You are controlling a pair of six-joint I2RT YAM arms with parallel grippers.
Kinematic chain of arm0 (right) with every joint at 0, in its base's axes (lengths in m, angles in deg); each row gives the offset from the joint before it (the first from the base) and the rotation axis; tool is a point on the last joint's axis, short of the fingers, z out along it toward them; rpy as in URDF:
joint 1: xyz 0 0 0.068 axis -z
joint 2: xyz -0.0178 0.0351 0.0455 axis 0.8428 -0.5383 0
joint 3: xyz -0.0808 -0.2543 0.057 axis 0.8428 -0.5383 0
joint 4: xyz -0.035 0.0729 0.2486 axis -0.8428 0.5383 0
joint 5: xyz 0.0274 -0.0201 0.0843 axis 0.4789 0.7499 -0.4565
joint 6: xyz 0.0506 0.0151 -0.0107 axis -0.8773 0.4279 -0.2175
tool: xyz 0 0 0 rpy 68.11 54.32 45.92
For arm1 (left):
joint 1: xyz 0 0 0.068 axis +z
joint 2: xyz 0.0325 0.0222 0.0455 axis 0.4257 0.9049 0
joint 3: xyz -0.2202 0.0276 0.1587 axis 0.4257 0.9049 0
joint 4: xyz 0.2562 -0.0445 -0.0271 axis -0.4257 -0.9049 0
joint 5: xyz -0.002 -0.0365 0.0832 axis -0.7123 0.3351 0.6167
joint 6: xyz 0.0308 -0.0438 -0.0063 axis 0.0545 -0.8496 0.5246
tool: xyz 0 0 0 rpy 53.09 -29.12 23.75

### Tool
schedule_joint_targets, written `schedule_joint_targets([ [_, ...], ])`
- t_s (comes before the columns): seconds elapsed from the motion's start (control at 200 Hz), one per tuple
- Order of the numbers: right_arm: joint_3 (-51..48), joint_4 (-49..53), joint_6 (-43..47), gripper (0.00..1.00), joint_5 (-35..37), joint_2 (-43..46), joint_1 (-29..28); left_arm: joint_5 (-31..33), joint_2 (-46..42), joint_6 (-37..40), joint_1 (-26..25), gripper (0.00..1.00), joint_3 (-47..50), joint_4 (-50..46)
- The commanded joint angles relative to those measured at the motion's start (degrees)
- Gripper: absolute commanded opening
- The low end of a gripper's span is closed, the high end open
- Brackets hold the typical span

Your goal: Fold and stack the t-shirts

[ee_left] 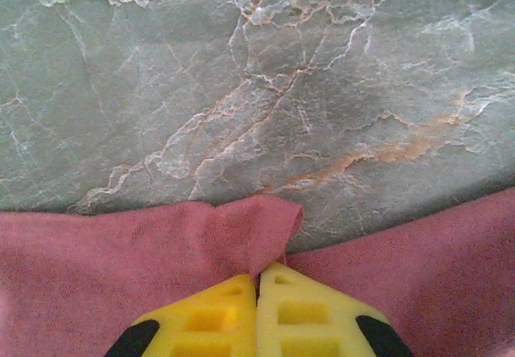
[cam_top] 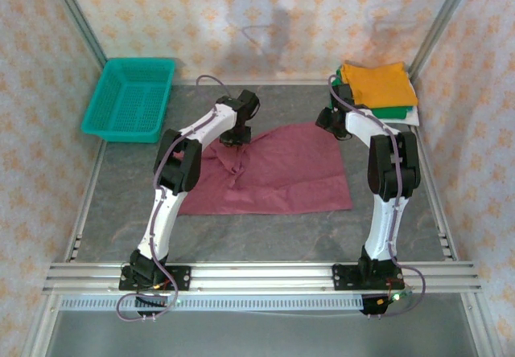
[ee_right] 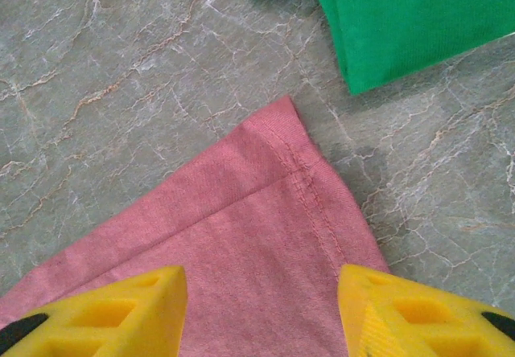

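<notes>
A maroon t-shirt (cam_top: pixel 278 172) lies spread on the grey marble table. At its far left edge my left gripper (cam_top: pixel 234 138) is shut on a pinched-up fold of the maroon cloth (ee_left: pixel 241 232), which bunches just ahead of the yellow fingertips (ee_left: pixel 259 281). My right gripper (cam_top: pixel 331 122) hovers open over the shirt's far right corner (ee_right: pixel 278 212), its yellow fingers (ee_right: pixel 121 309) apart with the hemmed cloth between and below them. At the back right sits a folded stack: orange t-shirt (cam_top: pixel 378 84) on top, green (cam_top: pixel 393 112) under it, white (cam_top: pixel 414 118) at the bottom. The green one (ee_right: pixel 402 19) also appears in the right wrist view.
A teal mesh basket (cam_top: pixel 130 98) stands at the back left corner. Metal frame posts and patterned walls close in the table on three sides. Bare marble (cam_top: pixel 265 236) stretches between the shirt and the arm bases.
</notes>
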Motion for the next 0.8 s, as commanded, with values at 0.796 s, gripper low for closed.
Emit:
schedule_joint_targets([
  [0.796,-0.87,-0.73,0.1,0.53,1.16,2.66,0.37,5.69,-14.31,-1.09,3.35,0.0,5.07,5.98],
])
